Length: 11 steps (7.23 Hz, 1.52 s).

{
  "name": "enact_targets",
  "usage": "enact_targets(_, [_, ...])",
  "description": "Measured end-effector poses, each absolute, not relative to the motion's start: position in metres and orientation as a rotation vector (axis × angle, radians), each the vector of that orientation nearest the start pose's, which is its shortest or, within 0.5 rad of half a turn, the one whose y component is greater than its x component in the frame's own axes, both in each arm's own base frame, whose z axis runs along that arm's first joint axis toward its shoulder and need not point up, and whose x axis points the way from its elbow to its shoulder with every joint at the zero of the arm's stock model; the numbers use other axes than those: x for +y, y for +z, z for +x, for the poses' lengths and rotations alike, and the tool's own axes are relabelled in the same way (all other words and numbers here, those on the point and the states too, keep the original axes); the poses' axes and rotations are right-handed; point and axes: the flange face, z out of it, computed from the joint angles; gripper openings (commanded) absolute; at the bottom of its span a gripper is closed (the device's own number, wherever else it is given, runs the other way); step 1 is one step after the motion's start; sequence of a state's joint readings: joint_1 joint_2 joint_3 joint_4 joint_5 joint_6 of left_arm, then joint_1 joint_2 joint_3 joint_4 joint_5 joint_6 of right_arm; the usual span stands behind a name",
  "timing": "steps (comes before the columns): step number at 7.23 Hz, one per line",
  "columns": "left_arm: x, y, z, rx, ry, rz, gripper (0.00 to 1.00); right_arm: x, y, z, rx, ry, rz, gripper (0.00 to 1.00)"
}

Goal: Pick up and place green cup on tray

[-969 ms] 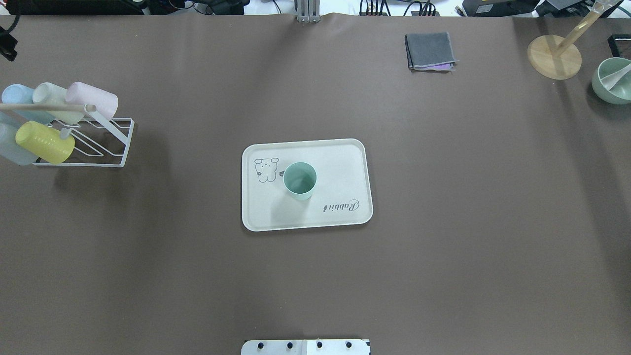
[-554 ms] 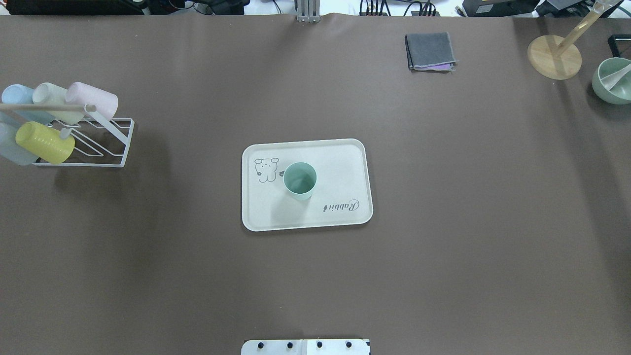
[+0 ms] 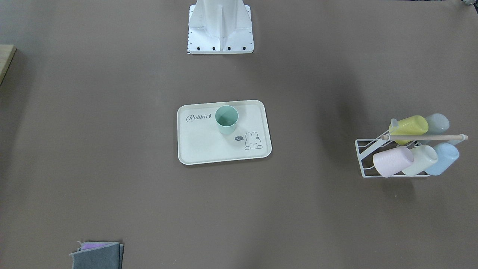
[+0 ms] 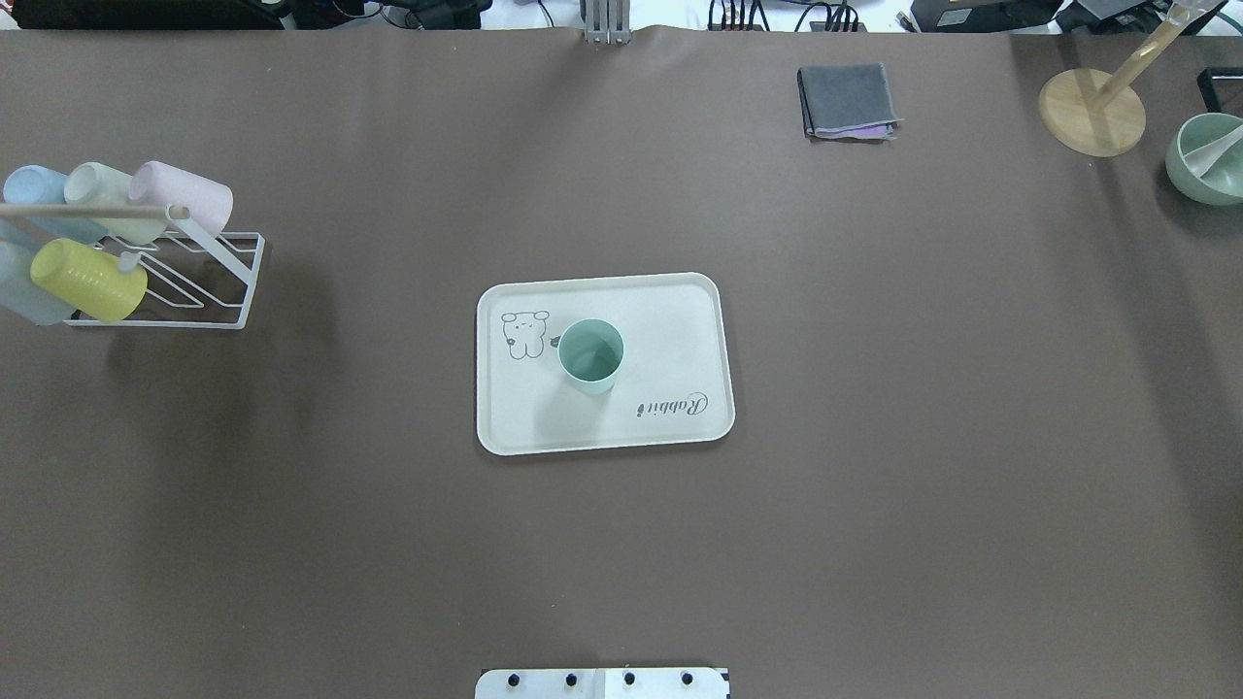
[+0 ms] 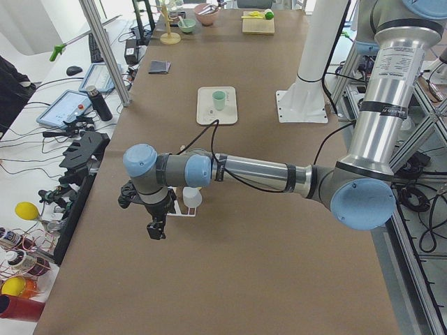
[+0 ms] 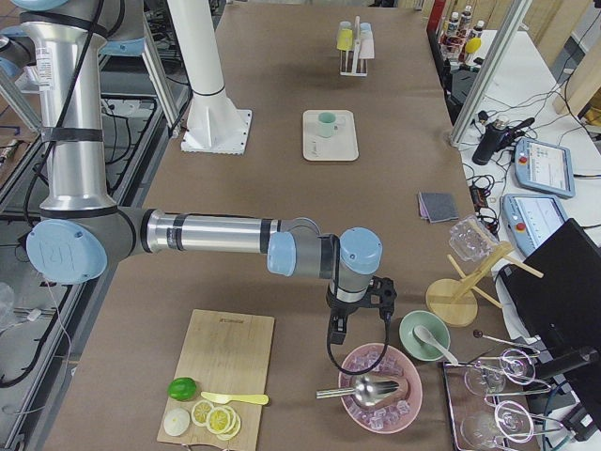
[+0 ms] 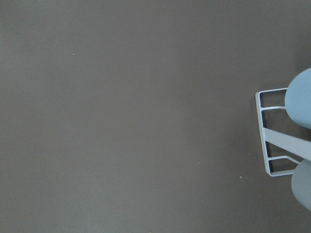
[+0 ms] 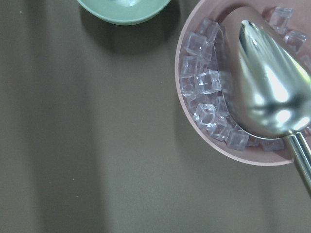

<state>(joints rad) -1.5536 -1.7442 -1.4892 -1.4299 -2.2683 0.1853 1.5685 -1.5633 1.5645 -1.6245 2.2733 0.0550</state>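
Observation:
The mint-green cup stands upright on the cream tray, between the bunny drawing and the "Rabbit" script. Both also show in the front view, the cup on the tray. No gripper is near them. My left gripper hangs over the table's left end beside the cup rack, seen only in the exterior left view. My right gripper hangs over the table's right end just above a pink bowl, seen only in the exterior right view. I cannot tell whether either is open or shut.
A white wire rack with several pastel cups, one of them yellow, stands at the left. A grey cloth, a wooden stand and a green bowl are at the far right. A pink bowl of ice holds a metal spoon.
A dark part of the left arm at the overhead view's left edge has moved out of that view. The cup and the tray have not moved.

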Motion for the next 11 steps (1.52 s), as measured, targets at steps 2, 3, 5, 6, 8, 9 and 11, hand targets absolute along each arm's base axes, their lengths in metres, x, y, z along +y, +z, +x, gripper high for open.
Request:
enact_targets(2, [-0.526,0.664,-0.065,0.706,0.154,-0.034,0.98,-0.491,0.669,0.067,-0.701,0.068,-0.071,1.0])
enact_targets(3, [-0.515,0.675,-0.066,0.707,0.148,-0.042,0.98,-0.491,0.669,0.067,-0.701,0.067,-0.072,1.0])
enact_targets(5, [-0.509,0.681,-0.067,0.708,0.144,-0.046,0.98,-0.491,0.669,0.066,-0.701,0.066,-0.073,1.0])
enact_targets(6, [-0.509,0.681,-0.067,0.708,0.144,-0.045,0.98,-0.491,0.669,0.066,-0.701,0.066,-0.073,1.0])
enact_targets(8, [-0.511,0.679,-0.067,0.708,0.142,-0.042,0.98,-0.491,0.669,0.066,-0.701,0.064,-0.073,1.0])
enact_targets(9, [-0.512,0.678,-0.067,0.708,0.14,-0.04,0.98,-0.491,0.669,0.065,-0.701,0.064,-0.073,1.0])
enact_targets(11, [-0.513,0.676,-0.068,0.707,0.139,-0.038,0.98,-0.491,0.669,0.065,-0.701,0.063,-0.074,1.0])
